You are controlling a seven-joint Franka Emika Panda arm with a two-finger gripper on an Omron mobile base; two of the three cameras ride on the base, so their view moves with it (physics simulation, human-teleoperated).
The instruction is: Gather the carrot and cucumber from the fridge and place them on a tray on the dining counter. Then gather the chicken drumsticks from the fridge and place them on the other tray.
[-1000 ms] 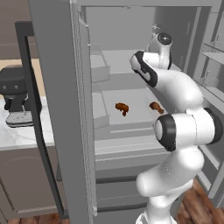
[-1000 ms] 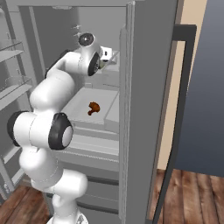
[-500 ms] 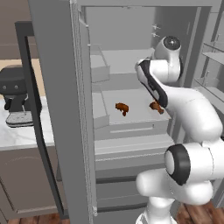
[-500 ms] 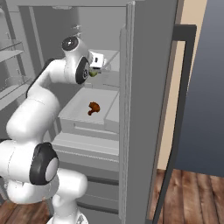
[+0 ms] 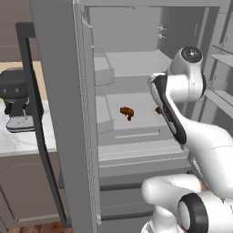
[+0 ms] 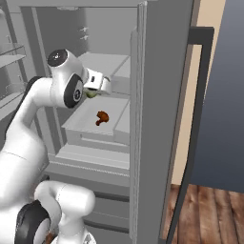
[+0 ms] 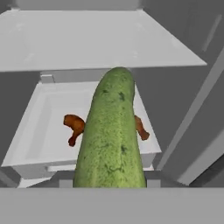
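Cucumber in hand, nothing visibly delivered yet.
My gripper (image 6: 96, 92) grasps the cucumber (image 7: 113, 135) above the fridge drawer (image 7: 30, 127); two drumsticks (image 7: 73, 127) lie there; carrot, trays unseen.

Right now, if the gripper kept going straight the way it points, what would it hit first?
Probably the fridge drawer holding the chicken drumsticks, judging by the hand view. The cucumber it holds would arrive first; depth is unclear.
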